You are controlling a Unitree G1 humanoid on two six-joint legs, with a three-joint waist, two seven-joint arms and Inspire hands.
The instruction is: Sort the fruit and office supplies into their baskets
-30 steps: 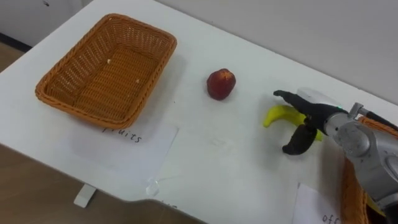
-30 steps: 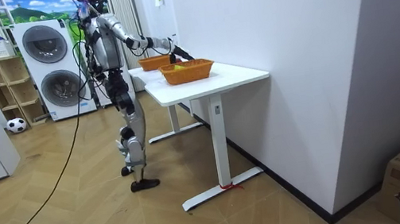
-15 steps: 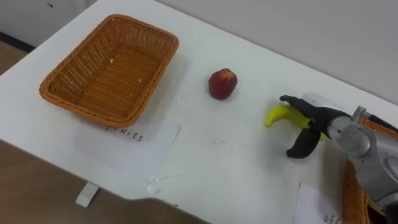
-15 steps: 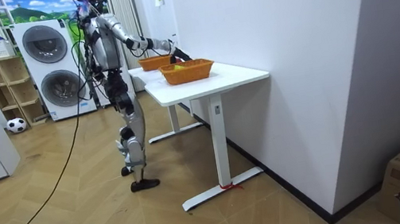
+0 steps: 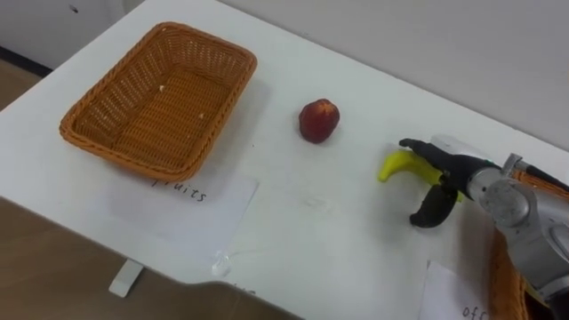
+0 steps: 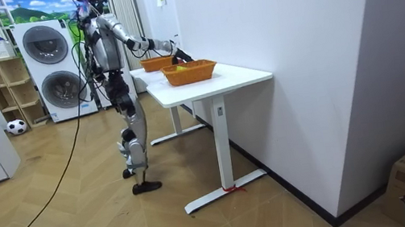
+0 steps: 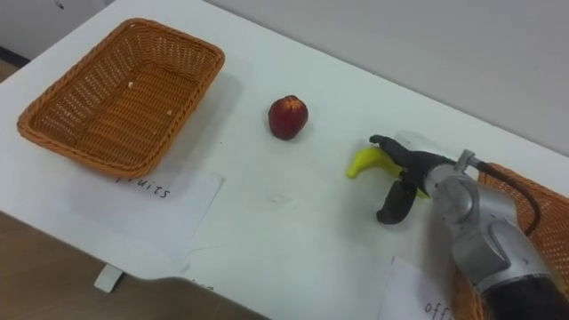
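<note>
A yellow banana (image 5: 398, 165) lies on the white table (image 5: 302, 222), right of centre. My right hand (image 5: 449, 173) reaches in from the right and is open. Its straight fingers lie over the far side of the banana and the thumb hangs down on the near side, so part of the fruit is hidden. A red apple (image 5: 318, 120) sits alone near the table's middle. The fruit basket (image 5: 120, 153), woven and orange, stands at the left with nothing inside. The rim of a second wicker basket (image 5: 494, 276) shows at the right edge.
A paper label (image 5: 182, 203) lies in front of the left basket and another (image 5: 453, 298) by the right one. The table's near edge runs across the lower left. In the room view I stand at the table's (image 6: 213, 77) long side, right arm stretched over it.
The whole picture has shifted slightly, so the camera moved. My right hand stays over the banana in the same pose; apple and baskets have not moved.
</note>
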